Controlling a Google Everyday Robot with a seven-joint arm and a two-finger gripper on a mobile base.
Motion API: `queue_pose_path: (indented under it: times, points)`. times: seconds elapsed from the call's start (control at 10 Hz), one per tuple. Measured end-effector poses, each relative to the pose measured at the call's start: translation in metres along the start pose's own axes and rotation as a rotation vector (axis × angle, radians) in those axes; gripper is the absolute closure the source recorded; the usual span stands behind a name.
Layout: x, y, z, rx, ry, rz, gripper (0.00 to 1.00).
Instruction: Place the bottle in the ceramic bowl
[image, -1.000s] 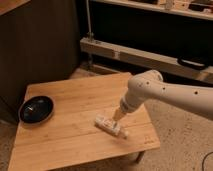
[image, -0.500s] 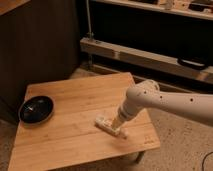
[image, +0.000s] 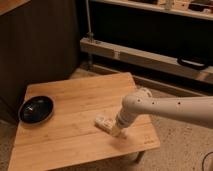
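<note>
The small whitish bottle (image: 103, 121) lies on its side on the wooden table (image: 75, 105), right of centre near the front. My gripper (image: 116, 130) is above the bottle's right end, a little way over the table, with the white arm (image: 165, 107) reaching in from the right. The gripper covers part of the bottle. The black glossy ceramic bowl (image: 36, 109) sits at the table's left edge, far from the gripper, with nothing in it.
The low wooden table has its front edge and right corner close to the gripper. A dark cabinet (image: 35, 45) stands behind on the left. A metal shelf rail (image: 145, 57) runs behind on the right. Speckled floor (image: 185, 150) lies to the right.
The arm has lowered and shifted a little toward the front, bringing the gripper down closer above the bottle's right end. The bottle and bowl have stayed in place.
</note>
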Motion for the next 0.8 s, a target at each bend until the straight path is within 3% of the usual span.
queue_pose_path:
  times: [0.4, 0.5, 0.8]
  points:
    - [0.001, -0.013, 0.025, 0.026, 0.041, 0.005, 0.37]
    - [-0.002, -0.014, 0.030, 0.023, 0.048, 0.006, 0.42]
    - [-0.018, -0.013, 0.039, 0.007, 0.060, 0.018, 0.74]
